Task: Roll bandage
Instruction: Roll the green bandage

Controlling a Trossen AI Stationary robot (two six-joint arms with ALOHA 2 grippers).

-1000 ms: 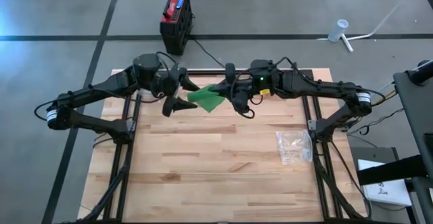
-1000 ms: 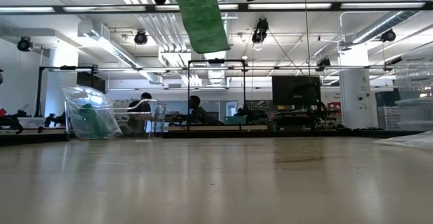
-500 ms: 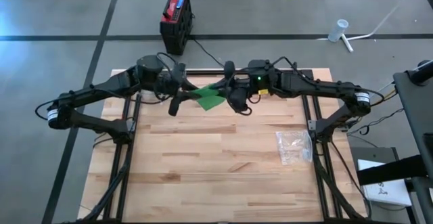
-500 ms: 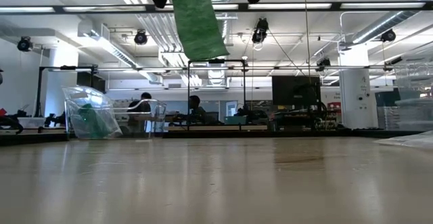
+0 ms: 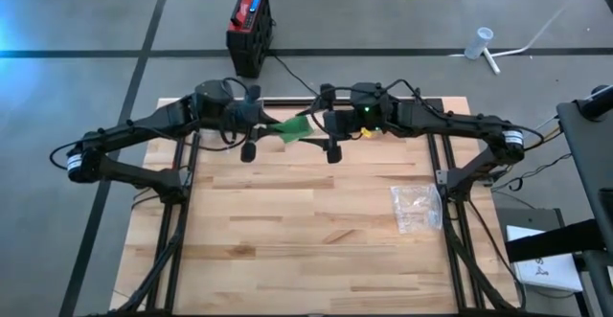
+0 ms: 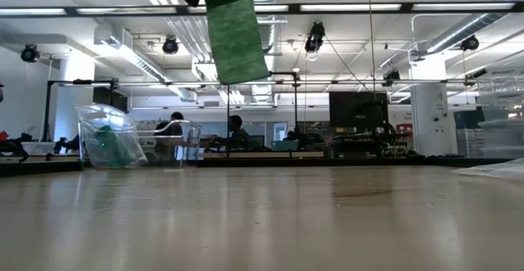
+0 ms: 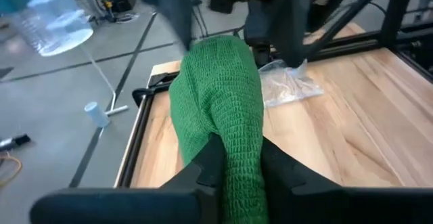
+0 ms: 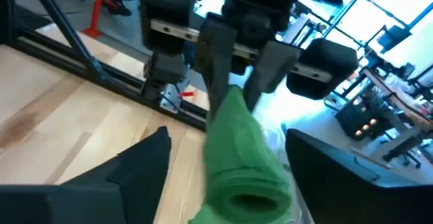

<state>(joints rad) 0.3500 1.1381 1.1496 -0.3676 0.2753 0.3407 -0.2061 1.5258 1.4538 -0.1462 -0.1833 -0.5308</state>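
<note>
The left gripper (image 7: 237,173) is pinching the green bandage (image 7: 220,109), a grip both wrist views show; the right gripper (image 8: 226,163) is standing wide, its fingers (image 8: 152,156) flanking the roll without touching. From below, the bandage is hanging high above the wooden table (image 5: 287,221), a clear bag (image 5: 416,208) lying farther off

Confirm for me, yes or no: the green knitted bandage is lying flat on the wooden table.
No: in the low view the green knitted bandage hangs in the air, high above the wooden table, pinched by the left gripper.
</note>
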